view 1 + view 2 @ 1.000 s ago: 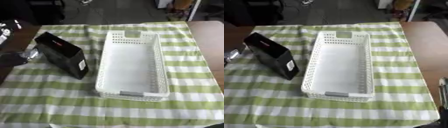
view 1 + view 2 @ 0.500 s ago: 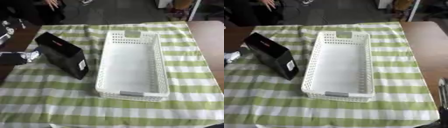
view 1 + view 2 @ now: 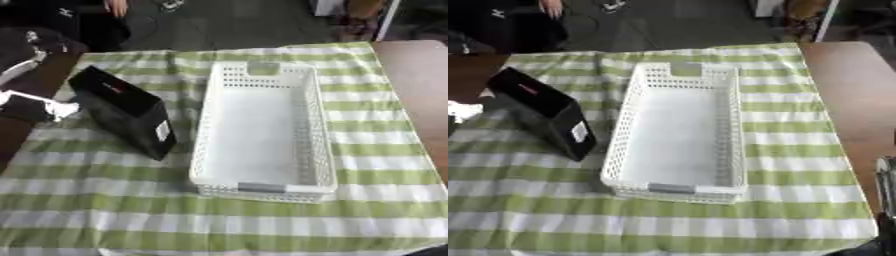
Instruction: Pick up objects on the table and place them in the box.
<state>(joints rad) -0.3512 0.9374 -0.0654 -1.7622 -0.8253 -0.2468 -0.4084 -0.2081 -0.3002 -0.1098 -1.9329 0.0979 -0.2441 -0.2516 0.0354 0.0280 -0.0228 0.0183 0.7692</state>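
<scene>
Our left hand (image 3: 35, 107) at mid-left, fingers unreadable, nears the black carton (image 3: 122, 111): probably stiff, light; grab its top edge.

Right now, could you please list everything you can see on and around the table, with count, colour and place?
basket: one, white, perforated walls, empty, at the middle of the cloth.
black box: one, black with a small white label on its end and a red mark on top, on the cloth just left of the basket.
cloth: one, green and white check, covering most of the table.
table: one, brown wood, bare at the right and left edges.
left hand: black arm with pale, whitish fingers, at the left edge beside the black box; whether it touches the box cannot be told.
right hand: only a sliver at the right edge of the right eye view.
</scene>
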